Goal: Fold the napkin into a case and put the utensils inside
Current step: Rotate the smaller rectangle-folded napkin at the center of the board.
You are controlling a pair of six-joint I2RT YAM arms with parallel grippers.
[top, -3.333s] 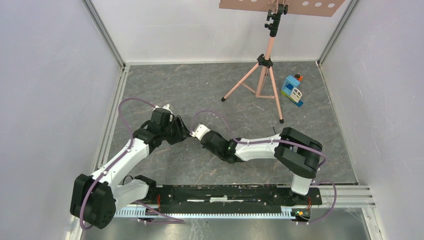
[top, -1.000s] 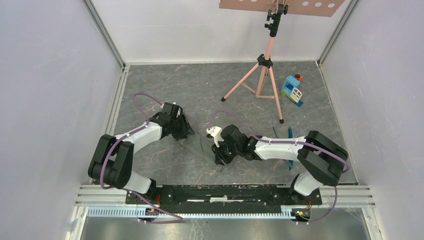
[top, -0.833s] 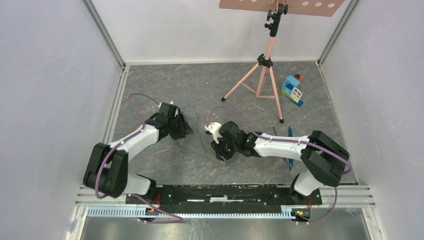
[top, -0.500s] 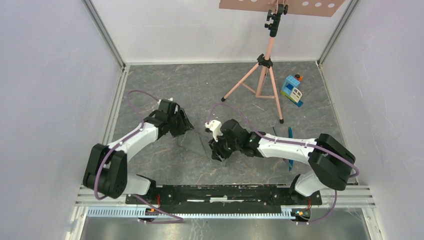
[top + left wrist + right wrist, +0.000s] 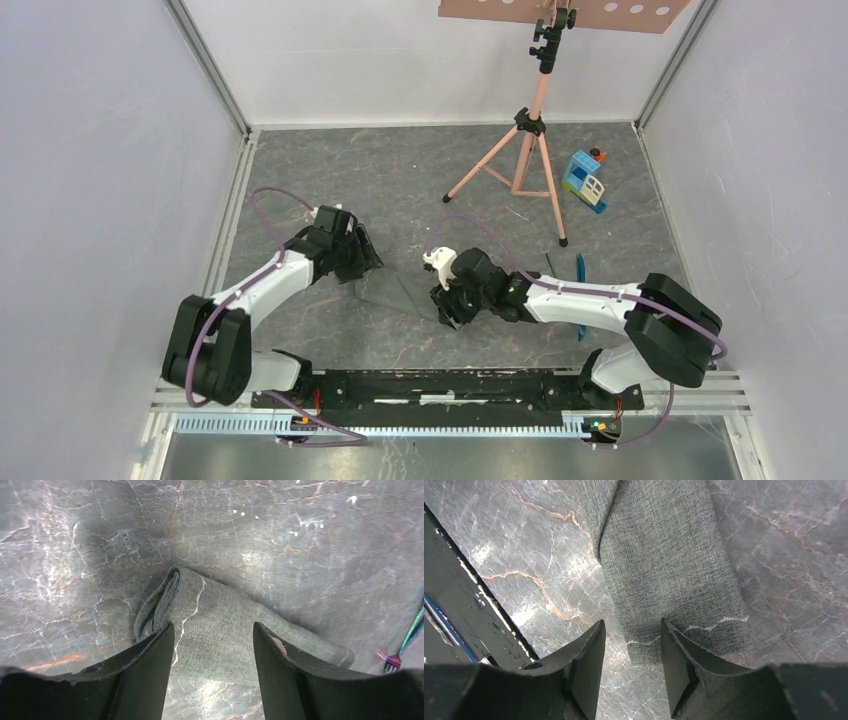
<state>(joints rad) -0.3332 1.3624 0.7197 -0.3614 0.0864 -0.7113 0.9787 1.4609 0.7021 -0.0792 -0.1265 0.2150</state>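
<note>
The dark grey napkin [image 5: 400, 292] lies on the floor as a folded strip between my two grippers. In the left wrist view its rolled end [image 5: 210, 620] lies just beyond my open left gripper [image 5: 212, 642], which holds nothing. In the right wrist view the other end [image 5: 669, 565], with its pale stitched line, lies between and beyond the tips of my open right gripper [image 5: 631, 647]. In the top view the left gripper [image 5: 362, 262] and right gripper [image 5: 447, 306] stand at the strip's two ends. Teal utensils [image 5: 580, 268] lie to the right, partly under the right arm. A fork [image 5: 400, 647] shows at the left wrist view's edge.
A pink tripod [image 5: 528, 150] stands at the back middle. A blue-and-white toy block house [image 5: 584, 180] sits at the back right. The black base rail [image 5: 440, 385] runs along the near edge. Grey walls close in both sides.
The arms have drawn apart since the earliest frame. Over the last second the right gripper shifted slightly right and nearer, the left slightly lower, and the napkin lies flatter.
</note>
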